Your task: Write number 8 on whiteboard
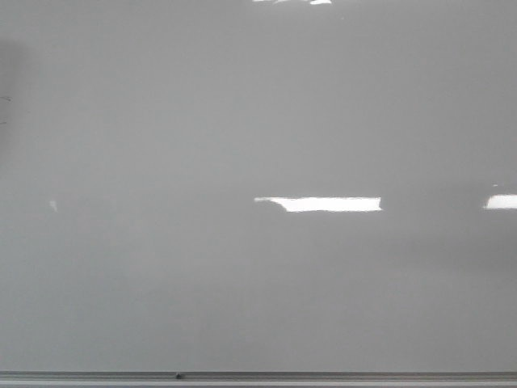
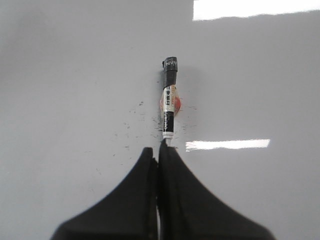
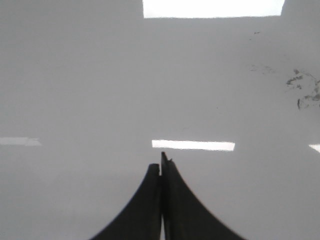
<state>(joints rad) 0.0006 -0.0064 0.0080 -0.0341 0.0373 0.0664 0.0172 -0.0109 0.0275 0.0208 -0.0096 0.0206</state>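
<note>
1. Your front view shows only the whiteboard [image 1: 242, 121], bare of any drawn 8, with its grey rim along the 6 o'clock edge.
2. Your left tool [image 2: 159, 150] is pressed together just short of a black marker [image 2: 169, 97] lying on the board among ink specks; contact is unclear.
3. Your right tool [image 3: 161, 167] is closed on nothing, with grey smudges [image 3: 304, 90] toward 2 o'clock.

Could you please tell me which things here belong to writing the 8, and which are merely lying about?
For the job: whiteboard, no 8 on it yet; marker, just ahead of the shut left gripper.
Just there: old ink specks; light glare; right gripper, shut and empty.
</note>
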